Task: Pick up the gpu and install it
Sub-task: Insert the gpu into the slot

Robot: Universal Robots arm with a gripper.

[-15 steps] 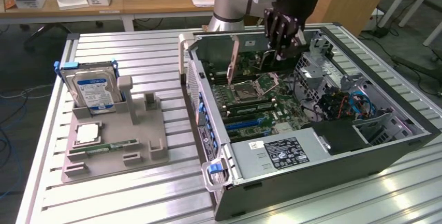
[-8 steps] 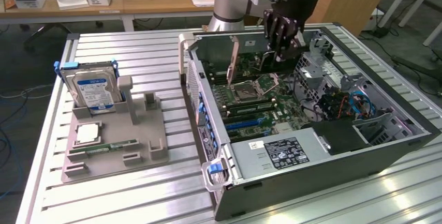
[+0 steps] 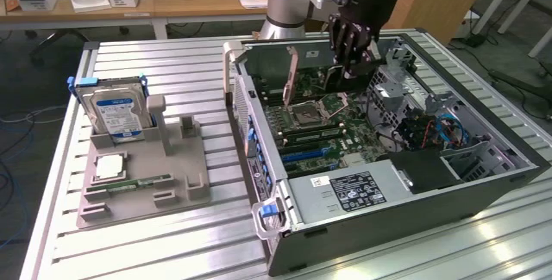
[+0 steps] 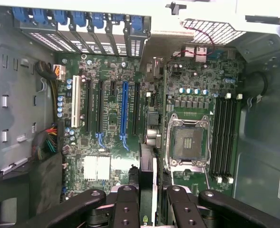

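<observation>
My gripper reaches down into the open computer case and is shut on the gpu, which hangs upright above the motherboard. In the wrist view the gpu appears edge-on between the two black fingers, with the gripper clamped on its edge. The card runs parallel to the expansion slots. It lies between the long blue slot and the CPU socket, beside the black slot. Whether it touches a slot I cannot tell.
Blue slot latches line the case's rear wall. Memory slots sit beyond the socket. On the exterior view's left, a grey holder carries a blue-labelled hard drive and a green memory stick. A power supply fills the case's near corner.
</observation>
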